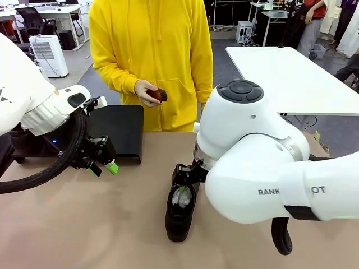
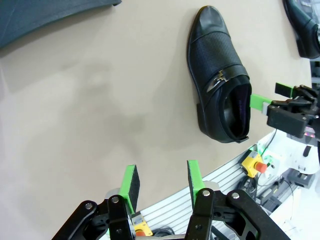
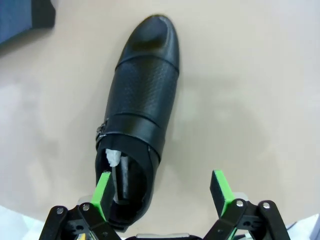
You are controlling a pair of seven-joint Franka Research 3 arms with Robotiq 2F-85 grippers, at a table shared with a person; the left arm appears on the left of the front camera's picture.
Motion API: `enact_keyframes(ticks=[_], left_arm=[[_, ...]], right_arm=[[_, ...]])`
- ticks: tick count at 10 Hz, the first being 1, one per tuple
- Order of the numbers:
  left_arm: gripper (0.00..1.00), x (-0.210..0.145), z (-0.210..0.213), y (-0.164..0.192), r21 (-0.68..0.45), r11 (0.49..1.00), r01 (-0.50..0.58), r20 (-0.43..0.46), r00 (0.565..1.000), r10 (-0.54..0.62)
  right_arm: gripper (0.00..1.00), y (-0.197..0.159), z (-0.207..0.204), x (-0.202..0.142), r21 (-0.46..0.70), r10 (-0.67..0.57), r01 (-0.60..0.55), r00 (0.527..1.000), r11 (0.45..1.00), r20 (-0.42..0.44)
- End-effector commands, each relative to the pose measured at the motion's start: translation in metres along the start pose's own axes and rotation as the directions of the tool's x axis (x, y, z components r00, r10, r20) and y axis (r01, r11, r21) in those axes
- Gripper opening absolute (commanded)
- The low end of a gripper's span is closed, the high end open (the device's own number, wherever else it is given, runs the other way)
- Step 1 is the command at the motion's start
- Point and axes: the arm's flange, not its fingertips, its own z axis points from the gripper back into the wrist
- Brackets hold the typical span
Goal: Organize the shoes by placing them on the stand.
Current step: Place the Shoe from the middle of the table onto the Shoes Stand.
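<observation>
One black glossy shoe (image 1: pixel 179 216) lies on the tan table, toe pointing away from my side, with white paper (image 3: pixel 114 159) in its opening. My right gripper (image 3: pixel 161 191) hangs open over its heel; one green pad is above the opening's rim, the other over bare table beside it. The same shoe (image 2: pixel 217 75) and the right gripper (image 2: pixel 272 96) also appear in the left wrist view, along with part of a second shoe (image 2: pixel 302 25) at the picture's corner. My left gripper (image 2: pixel 162 184) is open and holds nothing, just in front of the black stand (image 1: pixel 115 130).
A person in a yellow hoodie stands at the far edge holding a small reddish-brown brush (image 1: pixel 157 95). My right arm's bulky white links (image 1: pixel 252 168) cover the right half of the table in the front view. Bare tabletop (image 1: pixel 84 224) lies at the front left.
</observation>
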Motion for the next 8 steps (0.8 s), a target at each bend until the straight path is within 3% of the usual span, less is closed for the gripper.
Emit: enact_keyframes(ticks=[1, 2, 3, 5, 6, 7, 8], left_arm=[[0.53, 0.0, 0.001, 0.001, -0.008, 1.0, 0.01, -0.005, 1.0, -0.01], [0.53, 0.0, 0.0, 0.0, 0.0, 1.0, 0.0, 0.0, 1.0, 0.0], [0.53, -0.013, -0.008, -0.02, 0.007, 0.999, 0.032, -0.001, 0.999, -0.032], [0.53, -0.039, -0.022, -0.073, -0.052, 0.999, -0.013, 0.01, 1.0, 0.013], [0.53, -0.047, -0.031, -0.096, -0.109, 0.993, -0.045, -0.026, 0.999, 0.042], [0.53, -0.053, -0.042, -0.116, -0.15, 0.989, -0.004, -0.108, 0.994, -0.013], [0.53, -0.048, -0.042, -0.117, -0.149, 0.989, 0.026, -0.098, 0.994, -0.041]], right_arm=[[1.0, -0.043, 0.049, 0.005, -0.014, -0.03, 0.032, 0.995, 0.999, 0.093], [1.0, -0.061, 0.063, 0.007, -0.041, -0.062, 0.068, 0.99, 0.997, 0.123], [1.0, -0.078, 0.074, 0.009, -0.044, -0.104, 0.11, 0.985, 0.993, 0.137], [1.0, -0.108, 0.081, 0.016, -0.046, -0.195, 0.204, 0.97, 0.978, 0.148], [1.0, -0.119, 0.082, 0.019, -0.041, -0.223, 0.231, 0.964, 0.972, 0.145], [1.0, -0.123, 0.079, 0.021, -0.043, -0.247, 0.255, 0.96, 0.966, 0.132], [1.0, -0.123, 0.074, 0.022, -0.051, -0.252, 0.259, 0.961, 0.965, 0.116]])
